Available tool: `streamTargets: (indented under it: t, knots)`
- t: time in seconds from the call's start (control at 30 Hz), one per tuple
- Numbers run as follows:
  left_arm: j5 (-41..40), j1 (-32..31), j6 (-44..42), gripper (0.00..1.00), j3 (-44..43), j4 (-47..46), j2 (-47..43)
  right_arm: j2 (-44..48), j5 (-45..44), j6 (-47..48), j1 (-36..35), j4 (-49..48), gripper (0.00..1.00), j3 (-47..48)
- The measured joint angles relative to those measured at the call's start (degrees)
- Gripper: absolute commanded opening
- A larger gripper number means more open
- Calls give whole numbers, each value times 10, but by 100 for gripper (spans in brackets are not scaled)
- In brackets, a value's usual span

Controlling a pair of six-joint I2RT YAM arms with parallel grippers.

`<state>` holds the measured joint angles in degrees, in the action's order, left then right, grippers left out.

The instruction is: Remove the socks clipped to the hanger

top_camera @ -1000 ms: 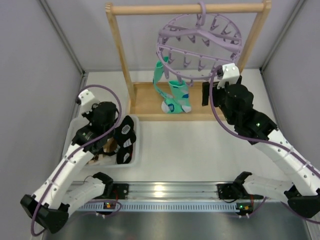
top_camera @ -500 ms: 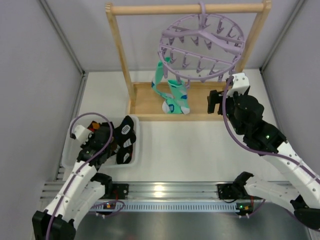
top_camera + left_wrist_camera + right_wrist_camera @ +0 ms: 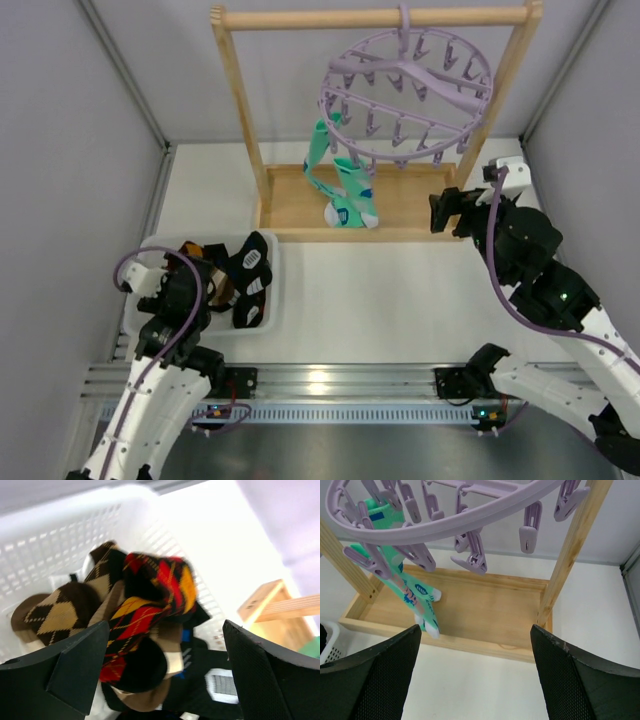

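On the counter stands the wooden rack, and the lavender hanger hangs by its hook from the rack's top bar. The white basket sits in front of the rack's left post. It holds loose socks: a black sock, a red sock and a brown sock. The left pincer hovers over that basket, jaws wide apart and holding nothing. The right pincer hangs just in front of the rack's right post, facing into the frame, also spread open and empty. Only the green socks are clipped on. They dangle from pegs on the hanger's left edge, inside the rack near its left post, with their toes down at the rack's base tray. Every other peg in view is bare. The step in hand looks like the last removal, with most of the task done. The next move probably calls for one pincer to travel toward the rack's left post, close on a green sock below its peg and pull down and outward until the clip lets go. The hanger swings freely on its hook, so a slow, steady pull seems wise.
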<state>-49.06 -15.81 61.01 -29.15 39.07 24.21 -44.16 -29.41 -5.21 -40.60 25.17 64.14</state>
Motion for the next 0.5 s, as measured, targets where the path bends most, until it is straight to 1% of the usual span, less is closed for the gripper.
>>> streamTargets:
  t: [0.23, 0.27, 0.37, 0.4, 0.43, 0.5]
  knots:
    - [19, 0, -57, 98, -94, 13, -19, 9, -2, -1, 0, 8, 87, 0]
    - [27, 0, -66, 99, -107, 12, -19, 9, -2, -3, 0, 11, 89, 0]
    - [96, 0, -113, 98, -141, -10, 7, 10, -3, -11, 0, 16, 92, 0]
    - [129, 0, -132, 99, -150, -30, 28, 10, -2, -14, 0, 17, 95, 0]
    - [171, 1, -152, 98, -155, -56, 56, 11, -2, -17, 0, 17, 95, 0]
    - [270, 1, -186, 98, -158, -121, 120, 16, 2, -23, 0, 17, 100, -2]
